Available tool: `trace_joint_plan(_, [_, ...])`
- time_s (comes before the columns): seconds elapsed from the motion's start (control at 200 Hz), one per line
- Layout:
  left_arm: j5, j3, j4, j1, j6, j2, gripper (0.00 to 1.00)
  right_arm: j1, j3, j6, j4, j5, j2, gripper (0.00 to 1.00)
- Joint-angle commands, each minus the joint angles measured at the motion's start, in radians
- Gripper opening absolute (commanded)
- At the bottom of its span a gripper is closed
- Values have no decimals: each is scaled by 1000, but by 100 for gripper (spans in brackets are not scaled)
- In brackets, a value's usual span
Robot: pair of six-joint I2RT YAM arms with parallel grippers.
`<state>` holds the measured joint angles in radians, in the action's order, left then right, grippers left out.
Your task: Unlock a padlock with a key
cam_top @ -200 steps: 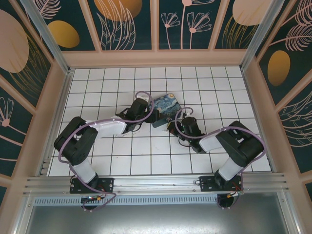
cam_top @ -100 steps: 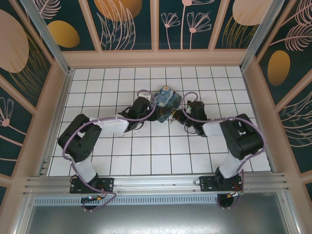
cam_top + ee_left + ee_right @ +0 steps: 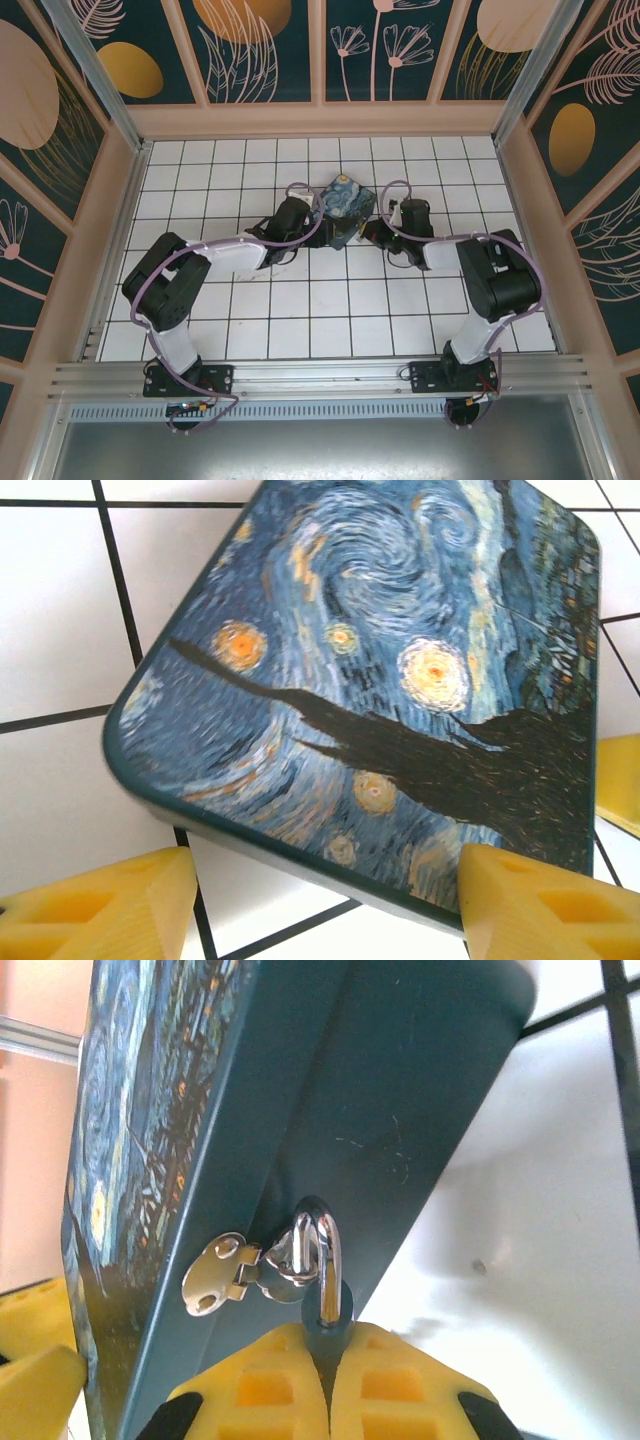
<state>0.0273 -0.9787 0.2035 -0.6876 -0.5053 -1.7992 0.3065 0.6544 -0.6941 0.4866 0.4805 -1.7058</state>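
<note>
White tiled floor (image 3: 290, 300) with dark grid lines; flower-painted walls (image 3: 260, 40) on three sides. Your two arms meet mid-floor at the printed box (image 3: 380, 680).

Left claw (image 3: 328, 870): jaws wide, at the box's near edge. One yellow fingertip (image 3: 520, 905) presses against its corner. The starry lid lies straight ahead of this claw, shut flat on the box.

Right claw (image 3: 330, 1345): jaws closed tight on the padlock (image 3: 328, 1305), pinching its small blue body at the very tips. The shackle (image 3: 320, 1235) rises upright just beyond the fingertips, looped through the silvery hasp (image 3: 220, 1278) on the box's dark side wall. The hasp plate sits just left of the shackle. You have the box's side wall directly ahead of this claw and bare tile to its right.
</note>
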Motion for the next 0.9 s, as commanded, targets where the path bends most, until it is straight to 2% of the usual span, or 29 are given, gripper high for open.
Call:
trace_joint_plan(0.0, [45, 50, -327, 2, 50, -66, 72, -4, -67, -1, 76, -14, 69, 0])
trace_joint_plan(0.105, [54, 32, -343, 1, 47, -39, 77, 6, -115, -5, 93, -22, 103, 0])
trace_joint_plan(0.275, [45, 12, -376, 1, 39, 33, 79, 15, -169, -10, 101, -38, 150, 0])
trace_joint_plan(0.525, [6, -128, -417, -14, 32, 80, 80, 25, -193, -14, 112, -46, 161, 0])
trace_joint_plan(0.896, [18, -360, -471, -69, 49, -81, 80, 37, -226, -24, 157, -56, 140, 0])
